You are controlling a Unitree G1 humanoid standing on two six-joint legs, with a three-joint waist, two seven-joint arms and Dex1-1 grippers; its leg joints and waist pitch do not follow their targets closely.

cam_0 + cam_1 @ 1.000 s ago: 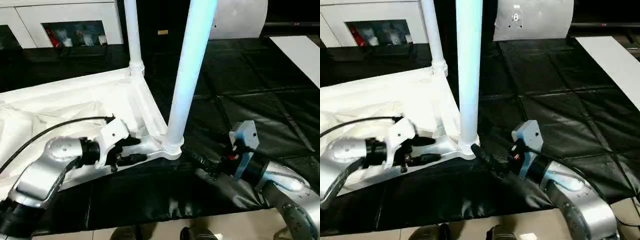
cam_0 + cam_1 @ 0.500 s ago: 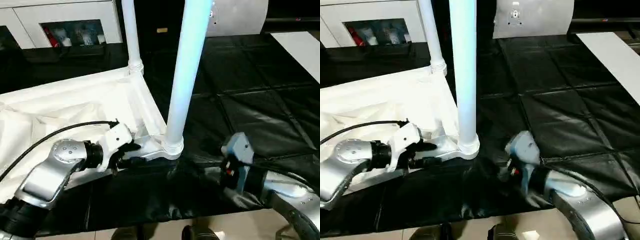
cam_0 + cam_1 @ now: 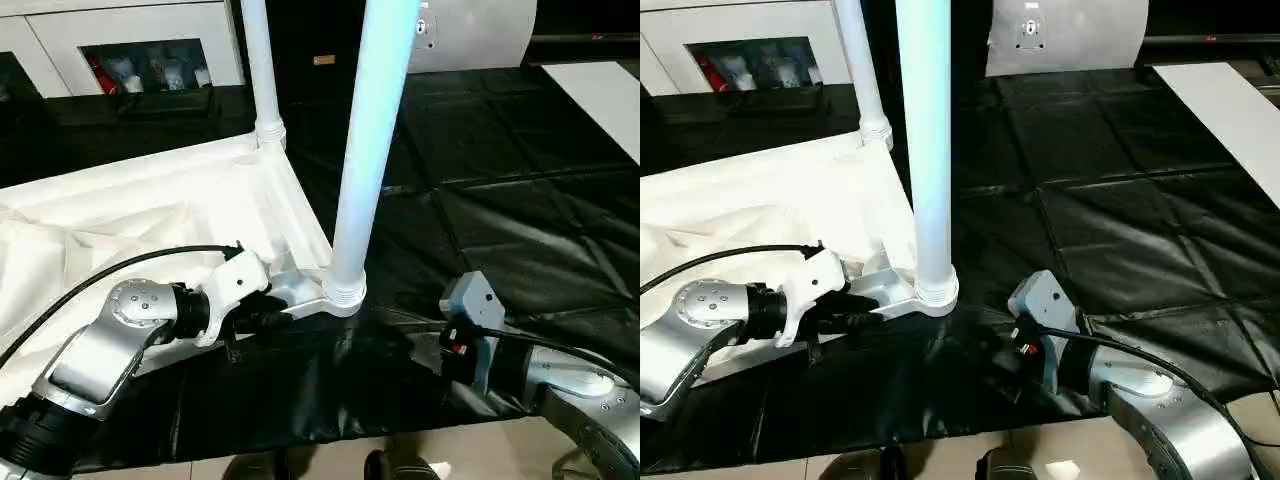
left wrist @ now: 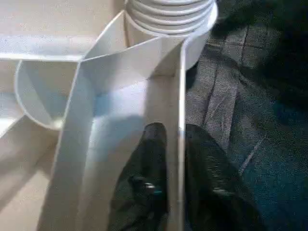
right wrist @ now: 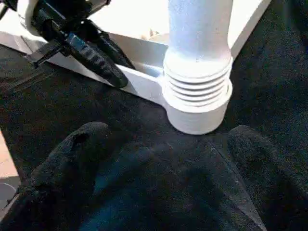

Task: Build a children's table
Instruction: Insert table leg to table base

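The children's table (image 3: 150, 200) lies upside down on the black cloth. Two white legs stand up from its corner sockets, a near leg (image 3: 370, 150) and a far leg (image 3: 260, 60). My left gripper (image 4: 175, 132) is shut on the table's thin rim wall, one black finger (image 4: 151, 144) inside and the other outside. It grips just short of the near corner socket (image 3: 343, 292). My right gripper (image 5: 168, 139) is open and low over the cloth. Its two fingers (image 5: 86, 144) are spread wide in front of that socket's ribbed base (image 5: 197, 91), a short gap away.
The black-covered work table (image 3: 500, 150) stretches to the right and back. Its front edge is just below my forearms. A white cabinet (image 3: 130, 40) stands behind, and a white board (image 3: 600, 100) lies at the far right. A black cable (image 3: 100, 272) loops over my left arm.
My left gripper has moved down a little and shut on the rim. My right gripper has drawn back from the leg's base toward the table's front, still open.
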